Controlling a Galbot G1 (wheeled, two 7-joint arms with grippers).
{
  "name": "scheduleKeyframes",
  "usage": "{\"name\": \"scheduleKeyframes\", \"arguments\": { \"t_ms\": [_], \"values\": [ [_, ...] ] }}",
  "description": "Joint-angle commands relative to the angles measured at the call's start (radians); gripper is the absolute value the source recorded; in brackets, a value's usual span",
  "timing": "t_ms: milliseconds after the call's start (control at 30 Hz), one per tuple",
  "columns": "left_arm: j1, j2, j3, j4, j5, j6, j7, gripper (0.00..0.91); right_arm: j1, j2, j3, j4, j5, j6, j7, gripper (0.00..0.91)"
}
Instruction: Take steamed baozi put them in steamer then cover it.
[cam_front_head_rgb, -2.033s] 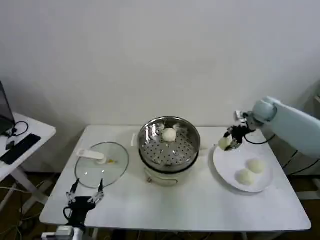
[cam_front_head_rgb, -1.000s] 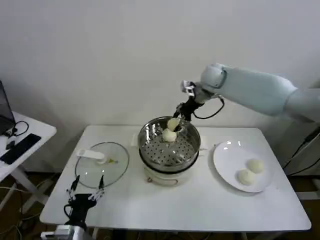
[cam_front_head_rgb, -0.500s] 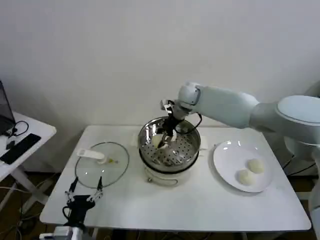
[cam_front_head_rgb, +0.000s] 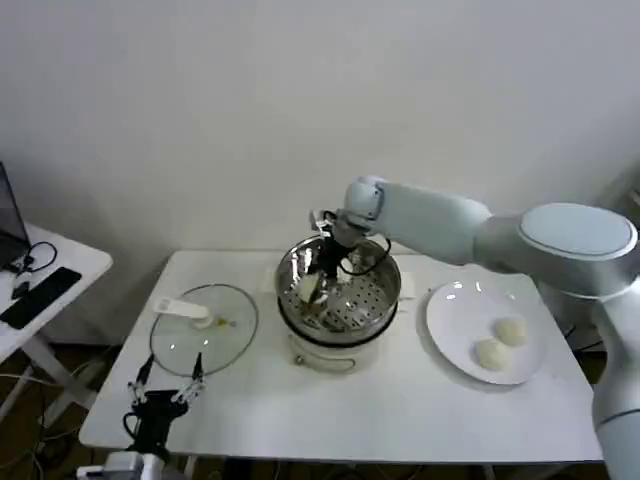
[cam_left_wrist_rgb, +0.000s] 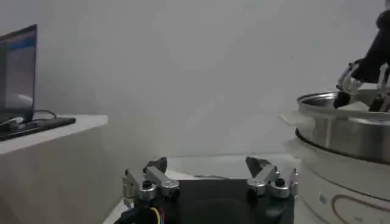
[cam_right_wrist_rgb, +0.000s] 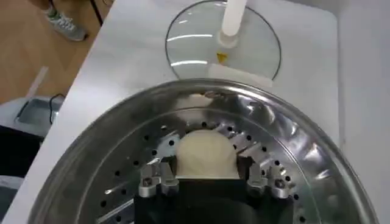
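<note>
Stainless steel steamer (cam_front_head_rgb: 338, 285) sits mid-table on its white base. Right gripper (cam_right_wrist_rgb: 207, 182) is down inside the basket w/ a bun (cam_right_wrist_rgb: 205, 155) clamped between its fingers, just above the perforated floor on the side nearer the lid.

Step in hand, as judged: setting this bun down. To do it well: lower until the bun rests on the perforated floor, part the fingers only then, lift straight up so the soft dough isn't dragged or dented. Keep clear of the basket wall, and leave room for the rest.

Two buns (cam_front_head_rgb: 500, 342) wait on the white plate (cam_front_head_rgb: 455, 310) on the robot's right side of the steamer. Glass lid (cam_front_head_rgb: 203, 328) lies flat on the table (cam_front_head_rgb: 400, 410) on the other side, white handle up, a small gap from the steamer. Left gripper (cam_front_head_rgb: 165, 385) is parked low at the table's near edge by the lid, fingers spread, holding nothing.

Hard to make out:
- Any other bun in the basket: arm and gripper block that part in the head view; not confirmed.
- Whether the held bun touches the floor: cannot tell.
- Steamer base mostly cut off in the left wrist view.
</note>
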Motion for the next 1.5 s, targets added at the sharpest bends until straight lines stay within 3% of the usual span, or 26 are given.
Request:
{"name": "scheduleKeyframes", "arguments": {
  "t_ms": [33,533,667,933,1067,1167,1300,1367,1500],
  "values": [
    [-0.001,-0.001,-0.001,0.003,-0.002,-0.001,0.000,0.907,-0.018,0.017,0.005,-0.029,-0.016,0.006,-0.002,0.907],
    [-0.002,-0.002,-0.001,0.006,-0.003,-0.001,-0.002,0.907,0.022,-0.022,0.005,0.036,0.005,0.008,0.006,0.907],
    [-0.004,-0.002,0.001,0.002,-0.002,0.001,-0.003,0.907,0.125,-0.104,-0.033,0.161,0.062,0.002,-0.009,0.907],
    [-0.009,-0.003,0.023,0.000,0.013,0.005,-0.004,0.907,0.369,-0.373,-0.142,0.376,0.088,0.030,-0.071,0.907],
    [-0.013,-0.001,0.023,0.004,0.017,0.006,-0.003,0.907,0.419,-0.501,-0.179,0.452,0.032,0.045,-0.084,0.907],
    [-0.008,0.004,0.015,0.006,0.016,0.003,-0.002,0.907,0.428,-0.607,-0.180,0.489,-0.093,0.077,-0.098,0.907],
    [0.003,0.009,0.009,0.004,0.012,0.002,-0.001,0.907,0.410,-0.738,-0.180,0.519,-0.183,0.101,-0.113,0.907],
    [0.005,0.010,0.010,0.002,0.012,0.004,-0.001,0.907,0.369,-0.814,-0.148,0.530,-0.266,0.119,-0.125,0.907],
    [0.003,0.011,0.010,-0.005,0.018,0.011,-0.001,0.907,0.285,-0.886,-0.090,0.530,-0.354,0.138,-0.129,0.907]
  ]
}}
